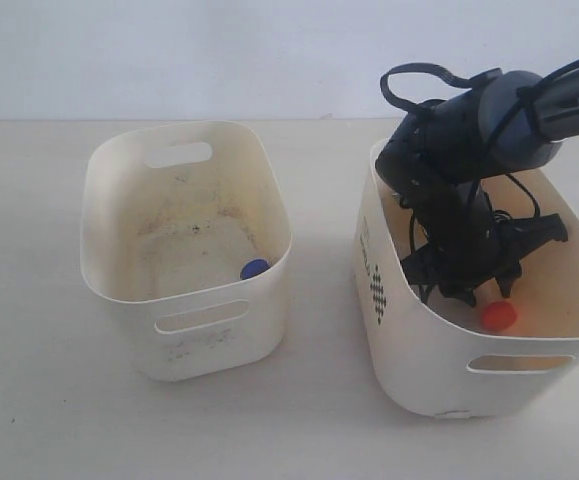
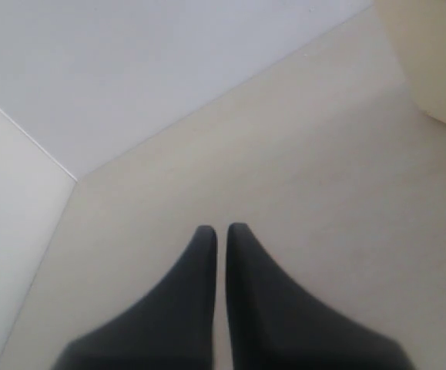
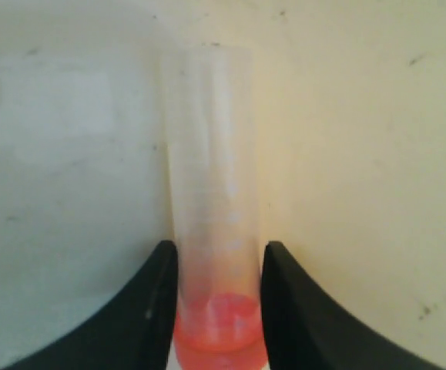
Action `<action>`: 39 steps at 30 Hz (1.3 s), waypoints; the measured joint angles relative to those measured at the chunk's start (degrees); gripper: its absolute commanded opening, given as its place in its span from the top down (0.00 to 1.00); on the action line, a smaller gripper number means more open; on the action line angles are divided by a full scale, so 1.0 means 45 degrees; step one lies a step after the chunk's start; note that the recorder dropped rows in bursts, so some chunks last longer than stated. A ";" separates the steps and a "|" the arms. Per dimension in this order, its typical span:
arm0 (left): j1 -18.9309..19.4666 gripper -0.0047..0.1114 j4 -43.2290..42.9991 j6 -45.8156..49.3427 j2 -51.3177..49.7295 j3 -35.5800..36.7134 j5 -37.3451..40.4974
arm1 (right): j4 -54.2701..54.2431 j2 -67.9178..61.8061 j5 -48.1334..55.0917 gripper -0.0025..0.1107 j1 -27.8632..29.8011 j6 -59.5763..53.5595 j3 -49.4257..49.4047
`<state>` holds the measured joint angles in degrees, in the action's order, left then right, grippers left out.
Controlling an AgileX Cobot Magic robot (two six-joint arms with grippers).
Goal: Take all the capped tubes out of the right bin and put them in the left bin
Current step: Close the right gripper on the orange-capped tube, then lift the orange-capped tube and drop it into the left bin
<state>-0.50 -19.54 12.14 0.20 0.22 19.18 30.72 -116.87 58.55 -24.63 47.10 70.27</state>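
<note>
Right pincer [image 3: 219, 250]: opening around orange-capped tube [image 3: 211, 154], cap end between my fingers, clear body pointing away; cap's edge cut off by frame.
Right bin [image 1: 419, 365]: contains pincer and tube; my arm hides most of floor.
Left bin [image 1: 209, 350]: blue cap [image 1: 254, 268] at front wall, tube body hidden.
Left pincer [image 2: 221, 231]: together, empty.

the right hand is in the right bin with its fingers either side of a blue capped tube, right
The cap is orange-red, not blue. In the right wrist view the right hand has its fingers either side of an orange-red capped tube, in the right bin.
</note>
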 measured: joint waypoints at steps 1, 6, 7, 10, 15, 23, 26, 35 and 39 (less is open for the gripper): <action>0.0000 0.92 0.0000 0.0000 0.0000 0.0000 0.0000 | 0.0000 0.0000 0.0000 0.98 0.0000 0.0000 0.0000; 0.0000 0.92 0.0000 0.0000 0.0000 0.0000 0.0000 | 0.0000 0.0000 0.0000 0.98 0.0000 -0.0030 0.0000; 0.0000 0.92 0.0000 0.0000 0.0000 0.0000 0.0000 | 0.0000 0.0000 0.0000 0.98 0.0000 -0.0030 0.0000; 0.0000 0.92 0.0000 0.0000 0.0000 0.0000 0.0000 | 0.0028 0.0029 0.0000 0.98 0.0000 -0.0001 -0.0004; 0.0000 0.92 0.0000 0.0000 0.0000 0.0000 0.0000 | -0.0207 0.0740 -0.0371 0.98 0.0000 0.0052 -0.0050; 0.0000 0.92 0.0000 0.0000 0.0000 0.0000 0.0000 | -0.0182 0.2399 -0.0375 0.98 0.0000 0.0082 -0.0050; 0.0000 0.92 0.0000 0.0000 0.0000 0.0000 0.0000 | -0.0301 0.3048 -0.0375 0.98 0.0000 0.0008 -0.0050; 0.0000 0.92 0.0000 0.0000 0.0000 0.0000 0.0000 | -0.2715 0.5339 -0.2023 0.98 0.0000 -0.1452 -0.0050; 0.0000 0.92 0.0000 0.0000 0.0000 0.0000 0.0000 | -0.5187 0.6097 -0.3557 0.98 -0.0029 -0.2977 -0.0050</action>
<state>-0.50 -19.54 12.14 0.20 0.22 19.18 7.38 -89.43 42.54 -24.77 33.71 70.05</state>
